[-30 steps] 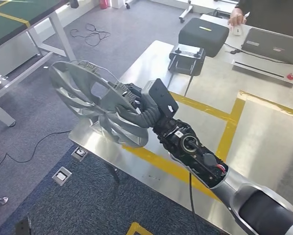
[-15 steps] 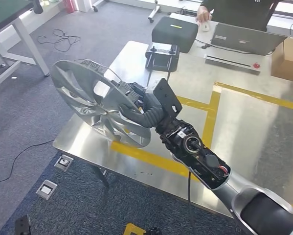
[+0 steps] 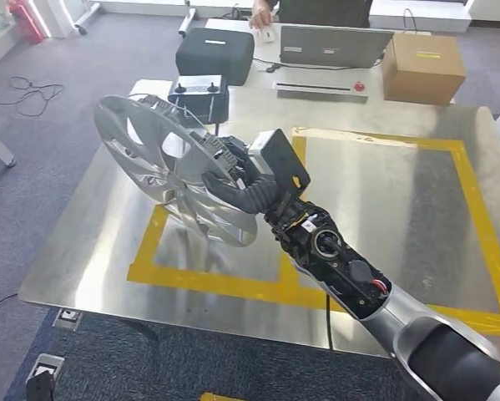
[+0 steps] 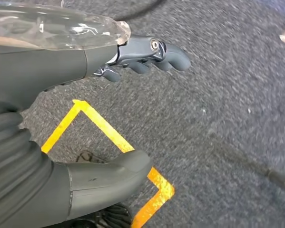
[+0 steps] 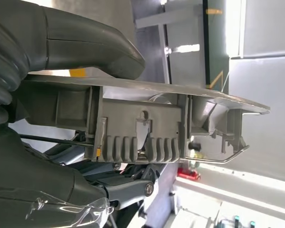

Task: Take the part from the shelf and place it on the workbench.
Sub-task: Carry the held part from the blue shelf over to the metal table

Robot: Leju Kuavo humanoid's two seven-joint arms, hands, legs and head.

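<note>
Right hand (image 3: 231,171): grips the part (image 3: 171,167) at its rim, thumb on one face, fingers on the other.
Part: a silver spoked disc, held tilted in the air above the left side of the bench (image 3: 386,192), over the yellow tape square (image 3: 222,280).
Left hand (image 4: 97,109): open, holding nothing, fingers together above grey carpet (image 4: 223,104).
Far side: black case (image 3: 214,54), cardboard box (image 3: 423,67), laptop (image 3: 329,44), a person's hand (image 3: 260,14).
</note>
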